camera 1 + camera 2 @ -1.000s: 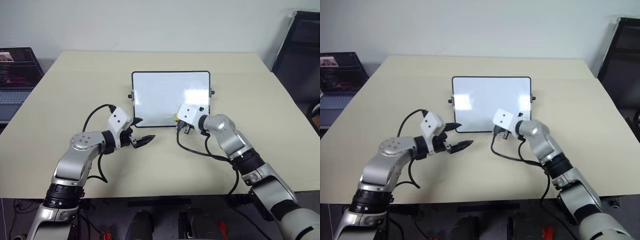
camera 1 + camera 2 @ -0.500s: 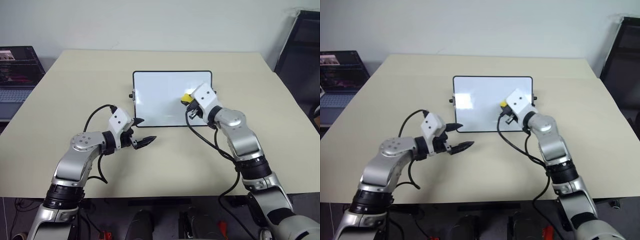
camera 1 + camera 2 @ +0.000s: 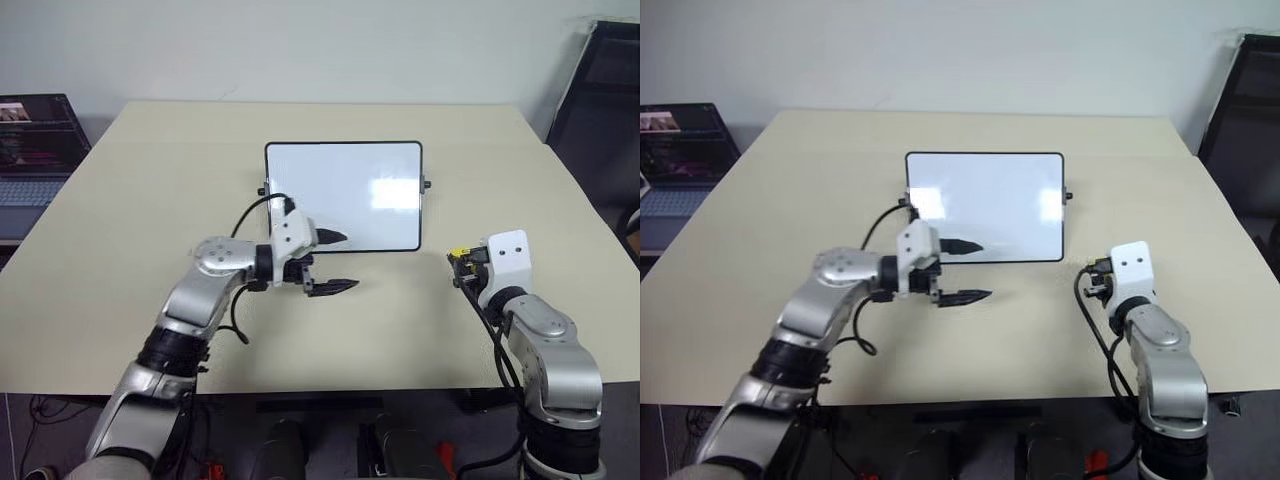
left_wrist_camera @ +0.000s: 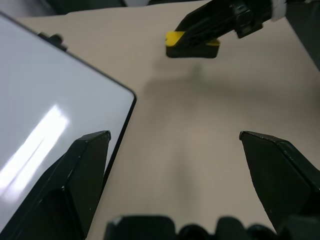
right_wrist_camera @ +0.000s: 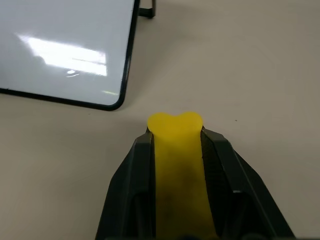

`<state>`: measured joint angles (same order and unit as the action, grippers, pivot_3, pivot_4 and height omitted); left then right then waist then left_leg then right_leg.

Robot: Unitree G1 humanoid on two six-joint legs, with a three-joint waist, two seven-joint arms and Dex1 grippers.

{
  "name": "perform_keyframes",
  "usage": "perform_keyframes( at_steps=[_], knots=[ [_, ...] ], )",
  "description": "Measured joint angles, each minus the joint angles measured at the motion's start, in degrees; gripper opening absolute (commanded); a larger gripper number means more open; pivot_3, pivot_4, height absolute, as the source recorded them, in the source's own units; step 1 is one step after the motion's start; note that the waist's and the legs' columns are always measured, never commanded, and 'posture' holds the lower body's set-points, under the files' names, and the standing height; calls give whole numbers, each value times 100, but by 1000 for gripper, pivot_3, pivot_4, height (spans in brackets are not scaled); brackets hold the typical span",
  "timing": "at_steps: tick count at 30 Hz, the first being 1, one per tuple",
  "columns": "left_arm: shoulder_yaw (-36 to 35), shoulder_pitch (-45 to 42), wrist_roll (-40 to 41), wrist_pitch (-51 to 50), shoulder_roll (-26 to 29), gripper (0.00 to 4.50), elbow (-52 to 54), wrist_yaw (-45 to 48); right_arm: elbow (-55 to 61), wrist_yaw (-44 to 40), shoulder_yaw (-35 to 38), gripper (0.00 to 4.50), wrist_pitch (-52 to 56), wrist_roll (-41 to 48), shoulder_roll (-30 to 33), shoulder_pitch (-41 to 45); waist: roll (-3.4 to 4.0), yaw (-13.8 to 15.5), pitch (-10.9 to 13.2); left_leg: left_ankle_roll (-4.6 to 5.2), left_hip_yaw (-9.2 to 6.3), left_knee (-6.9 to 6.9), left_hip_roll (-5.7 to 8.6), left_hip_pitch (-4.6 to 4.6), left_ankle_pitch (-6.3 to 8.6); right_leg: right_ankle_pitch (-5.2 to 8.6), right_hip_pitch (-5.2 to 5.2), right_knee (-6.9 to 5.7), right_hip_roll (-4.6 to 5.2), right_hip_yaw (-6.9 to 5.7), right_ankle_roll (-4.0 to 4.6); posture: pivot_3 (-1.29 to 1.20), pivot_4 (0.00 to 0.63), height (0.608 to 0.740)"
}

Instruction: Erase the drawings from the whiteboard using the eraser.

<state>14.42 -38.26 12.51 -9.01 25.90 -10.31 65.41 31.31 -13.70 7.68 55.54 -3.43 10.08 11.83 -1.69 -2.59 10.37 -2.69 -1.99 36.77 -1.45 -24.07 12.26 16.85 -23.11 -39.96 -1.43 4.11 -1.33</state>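
The whiteboard (image 3: 345, 195) stands tilted back in the middle of the beige table. Its surface reads as plain white with glare patches; no drawings show on it. My right gripper (image 3: 456, 263) hovers over bare table just off the board's near right corner, shut on the yellow eraser (image 5: 176, 150), whose tip pokes out past the fingers. From the left wrist the eraser (image 4: 192, 42) hangs above the tabletop. My left gripper (image 3: 332, 263) stands open at the board's near edge, one finger over the board, the other over the table, with nothing between them.
A laptop (image 3: 30, 150) sits off the table's far left. A black chair (image 3: 600, 90) stands at the far right. The table's front edge (image 3: 330, 392) runs close below both arms.
My right gripper carried the eraser off the board, to the right and back toward me. My left gripper swung right, from the board's near left corner to the middle of its near edge.
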Motion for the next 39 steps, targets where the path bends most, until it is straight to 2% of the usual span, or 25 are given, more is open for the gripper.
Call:
perform_keyframes(
  at_steps=[4, 9, 20, 22, 24, 30, 31, 35, 39],
  knots=[
    [193, -504, -151, 500, -328, 4500, -737, 328, -383, 374, 8, 955, -41, -2, -154, 123, 0, -27, 0, 0, 5, -4, 0, -3, 1, 0, -3, 1, -2, 5, 0, 0, 150, 740],
    [383, -722, -308, 857, -581, 4500, -1249, 652, -880, 750, 103, 955, -295, 12, -252, 334, 0, -36, 0, 1, 3, -9, 0, -7, 1, 0, -7, 0, -2, 4, 1, 0, 150, 740],
    [536, -737, -471, 1026, -738, 4500, -1262, 806, -1327, 881, 118, 955, -615, 83, -261, 459, 0, -39, 0, 1, 1, -8, -2, -8, 1, 0, -7, 0, -2, 3, 1, 0, 150, 740],
    [538, -734, -478, 1026, -738, 4500, -1243, 808, -1417, 880, 124, 1678, -640, 141, -261, 488, 0, -40, 0, 1, 0, -8, -2, -8, 1, 0, -7, 0, -2, 4, 1, 0, 150, 740],
    [539, -734, -483, 1026, -739, 4500, -1226, 810, -1530, 881, 127, 2190, -687, 195, -261, 526, 0, -40, 0, 1, 0, -8, -2, -8, 1, 0, -7, 0, -2, 4, 1, 0, 150, 740],
    [539, -715, -491, 1025, -759, 4500, -1195, 799, -1648, 899, 175, 4309, -833, 295, -238, 557, 0, -39, 0, 1, 0, -8, -2, -9, 1, 0, -7, 0, -2, 4, 1, 0, 150, 740],
    [539, -705, -492, 1022, -760, 4500, -1180, 794, -1647, 897, 181, 4448, -849, 309, -236, 558, 0, -40, 0, 1, 0, -8, -2, -9, 1, -1, -7, -1, -2, 4, 1, 0, 150, 740],
    [535, -550, -491, 929, -745, 4500, -984, 689, -1479, 766, 153, 4448, -869, 486, -217, 557, 1, -46, 0, 1, 0, -8, -4, -8, 1, 0, -7, -1, -2, 4, 1, 0, 150, 740],
    [150, -112, -467, 546, -620, 4500, -504, 7, -396, 235, -213, 4448, -1013, 816, 47, 439, 2, -70, 1, 1, -12, -8, -13, -9, 2, 0, -7, -2, -2, -1, 0, 0, 150, 740]
  ],
)
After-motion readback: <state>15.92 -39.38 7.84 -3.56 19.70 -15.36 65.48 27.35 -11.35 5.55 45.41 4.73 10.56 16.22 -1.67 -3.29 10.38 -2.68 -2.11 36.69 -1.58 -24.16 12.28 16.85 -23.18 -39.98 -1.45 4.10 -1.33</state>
